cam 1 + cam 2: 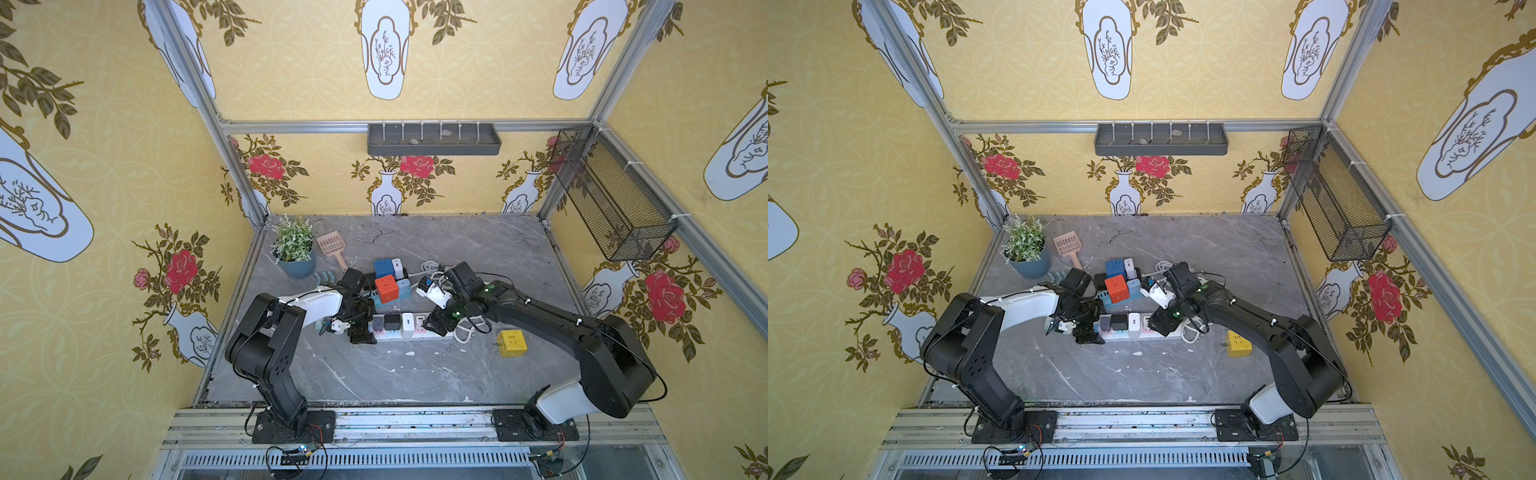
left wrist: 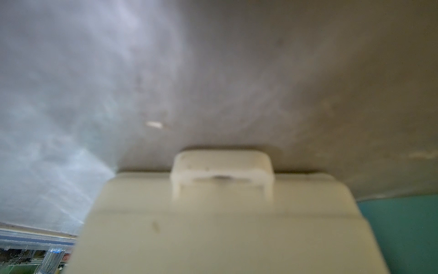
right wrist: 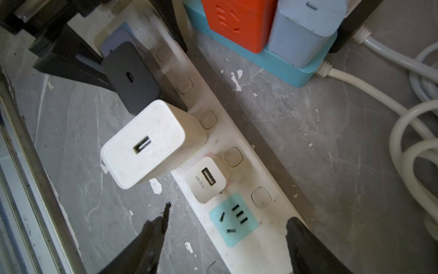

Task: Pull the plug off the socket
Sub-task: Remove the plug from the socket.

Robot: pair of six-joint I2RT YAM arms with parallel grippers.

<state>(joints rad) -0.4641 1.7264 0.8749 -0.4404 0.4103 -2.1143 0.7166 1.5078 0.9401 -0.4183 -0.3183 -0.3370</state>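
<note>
Plugs stand in a row on the white power strip lying on the grey worktop: a black plug, a large white plug, then the small white plug, seated just beside a teal socket. The right pincer hangs open, one finger on either side of the strip at that socket. The left pincer flanks the strip's opposite end; whether it clamps there, I cannot tell.

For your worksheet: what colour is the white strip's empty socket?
Teal socket; clearest in right wrist view.
</note>
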